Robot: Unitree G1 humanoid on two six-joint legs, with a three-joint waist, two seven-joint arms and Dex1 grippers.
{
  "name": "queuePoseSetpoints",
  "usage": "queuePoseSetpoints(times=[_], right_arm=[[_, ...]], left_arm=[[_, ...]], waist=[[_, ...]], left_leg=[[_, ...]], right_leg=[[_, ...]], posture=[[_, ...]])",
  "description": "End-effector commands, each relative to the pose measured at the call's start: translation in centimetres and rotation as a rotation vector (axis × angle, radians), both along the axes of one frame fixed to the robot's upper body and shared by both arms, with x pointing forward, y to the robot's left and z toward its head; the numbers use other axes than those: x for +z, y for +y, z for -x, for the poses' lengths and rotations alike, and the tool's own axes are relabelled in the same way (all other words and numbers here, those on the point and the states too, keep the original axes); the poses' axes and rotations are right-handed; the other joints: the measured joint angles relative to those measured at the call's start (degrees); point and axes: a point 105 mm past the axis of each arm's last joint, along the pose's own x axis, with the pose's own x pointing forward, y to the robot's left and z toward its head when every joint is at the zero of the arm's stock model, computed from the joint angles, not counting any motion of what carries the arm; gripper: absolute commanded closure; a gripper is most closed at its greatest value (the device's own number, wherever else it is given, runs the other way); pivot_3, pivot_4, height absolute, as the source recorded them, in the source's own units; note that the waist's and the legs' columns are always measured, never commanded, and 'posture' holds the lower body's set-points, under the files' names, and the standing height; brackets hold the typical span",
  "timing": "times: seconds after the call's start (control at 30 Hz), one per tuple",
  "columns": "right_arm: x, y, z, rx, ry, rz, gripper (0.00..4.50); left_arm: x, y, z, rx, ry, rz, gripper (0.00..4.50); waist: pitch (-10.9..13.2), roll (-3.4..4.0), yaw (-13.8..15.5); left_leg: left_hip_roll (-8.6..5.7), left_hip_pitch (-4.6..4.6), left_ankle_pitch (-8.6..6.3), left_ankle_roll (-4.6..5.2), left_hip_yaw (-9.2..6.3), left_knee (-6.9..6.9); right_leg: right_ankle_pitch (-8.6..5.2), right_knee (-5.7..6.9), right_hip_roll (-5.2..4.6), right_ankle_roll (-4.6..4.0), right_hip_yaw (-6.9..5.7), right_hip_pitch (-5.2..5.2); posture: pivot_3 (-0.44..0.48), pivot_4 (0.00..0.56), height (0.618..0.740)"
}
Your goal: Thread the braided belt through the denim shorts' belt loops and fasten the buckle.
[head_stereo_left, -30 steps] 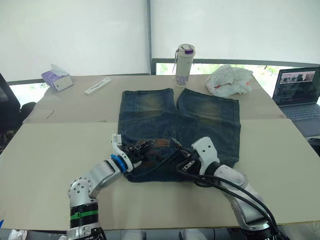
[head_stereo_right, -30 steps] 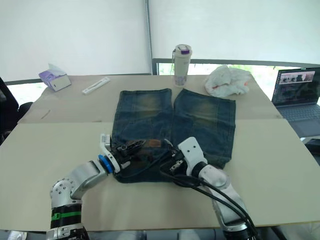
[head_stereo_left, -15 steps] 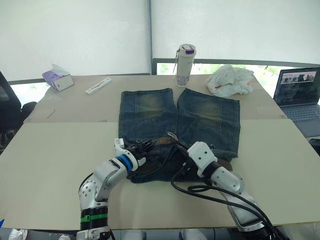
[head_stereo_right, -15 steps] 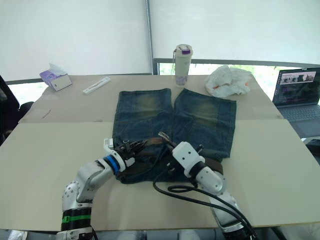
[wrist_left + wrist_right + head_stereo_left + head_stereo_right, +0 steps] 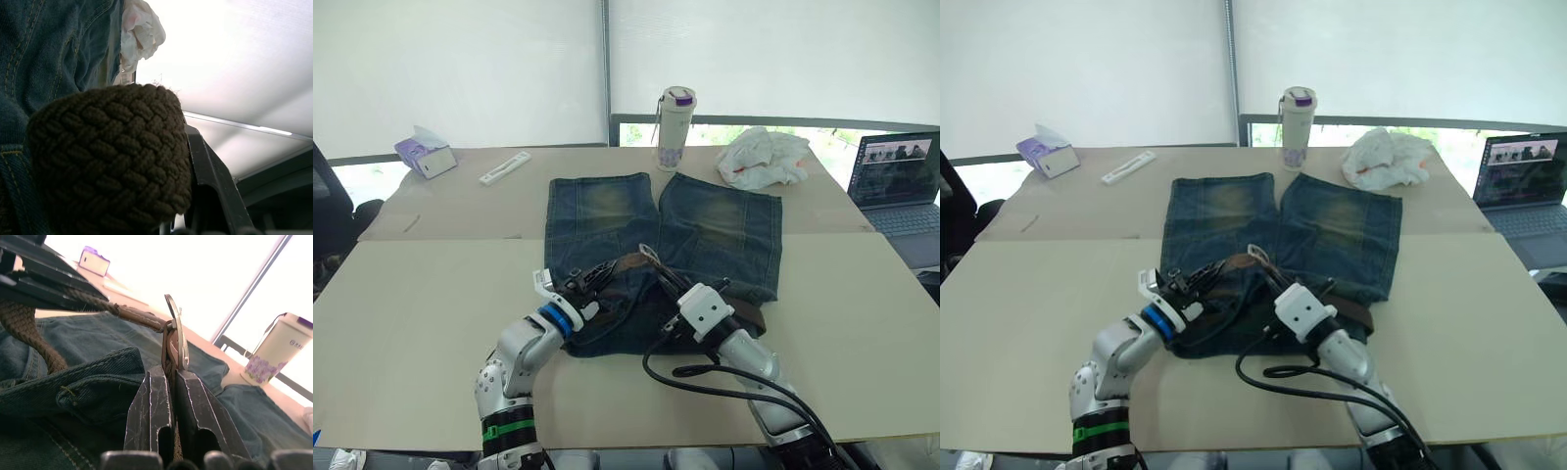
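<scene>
The denim shorts lie flat with the waistband toward me, bunched under my grippers. The braided belt arches above the waistband between both grippers, and another stretch lies along the waistband at the right. My left gripper is shut on the braided strap. My right gripper is shut on the strap just below the silver buckle, which stands upright above its fingers. The strap dips behind a waistband fold. The belt loops are hidden in the bunched denim.
A white bottle stands beyond the shorts' legs, with a crumpled white cloth to its right. A laptop sits at the far right edge. A tissue box and a flat white strip lie far left.
Both grippers have moved forward and up over the waistband, and the belt's buckle end now rises above the denim. The shorts' legs have not shifted.
</scene>
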Motion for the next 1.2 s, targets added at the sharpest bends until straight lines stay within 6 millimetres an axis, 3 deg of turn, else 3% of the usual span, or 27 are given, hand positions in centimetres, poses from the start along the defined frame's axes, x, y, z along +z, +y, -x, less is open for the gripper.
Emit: queuePoseSetpoints(times=[0.03,0.23,0.4,0.57,0.87,1.1,1.2], right_arm=[[1.8,0.6,0.5,0.047,-0.091,-0.041,4.48],[1.7,0.7,0.3,0.046,-0.093,-0.058,4.48],[1.9,1.0,0.2,0.050,-0.104,-0.072,4.48],[3.1,1.5,0.3,0.074,-0.140,-0.118,4.48],[2.5,1.6,0.6,0.082,-0.128,-0.106,4.48],[2.4,1.5,0.7,0.081,-0.129,-0.100,4.48],[2.1,2.0,0.7,0.098,-0.123,-0.077,4.48]], left_arm=[[1.0,-1.4,0.3,-0.039,-0.043,0.105,4.50],[2.6,-1.6,0.4,-0.062,-0.145,0.203,4.50],[2.0,-1.6,0.7,-0.089,-0.148,0.207,4.50],[0.1,-1.1,0.4,-0.092,-0.065,0.174,4.50],[1.3,-1.3,-0.6,-0.050,-0.071,0.233,4.50],[2.1,-0.2,-1.2,0.022,-0.078,0.261,4.50],[2.1,-1.4,-0.6,-0.024,-0.082,0.243,4.50]], waist=[[0.0,0.00,0.0],[0.0,-0.01,-0.1],[0.0,-0.01,-0.1],[0.0,-0.01,-0.1],[0.0,0.00,-0.1],[0.0,-0.01,-0.1],[0.0,-0.01,-0.1]], left_leg=[[0.00,0.00,0.00,0.00,0.00,0.00],[0.00,0.00,0.00,-0.01,0.01,0.00],[0.01,0.00,0.01,-0.02,-0.01,0.00],[0.01,0.00,0.01,-0.02,-0.01,0.00],[0.02,0.01,0.01,-0.02,-0.02,0.00],[0.02,0.00,0.01,-0.02,-0.01,0.00],[0.02,0.00,0.01,-0.02,-0.02,0.00]], right_leg=[[0.00,0.00,0.00,0.00,0.00,0.00],[0.00,-0.02,0.01,0.00,0.00,0.02],[0.00,-0.01,0.01,0.00,0.00,0.01],[0.00,0.00,0.01,0.00,0.00,0.01],[0.00,0.00,0.01,0.00,0.00,0.01],[0.00,-0.01,0.01,0.00,0.00,0.01],[0.00,0.00,0.01,0.00,0.00,0.01]], posture=[[0.000,0.150,0.740],[0.000,0.150,0.740],[0.000,0.150,0.740],[0.000,0.150,0.740],[0.000,0.150,0.740],[0.000,0.150,0.740],[0.000,0.150,0.740]])
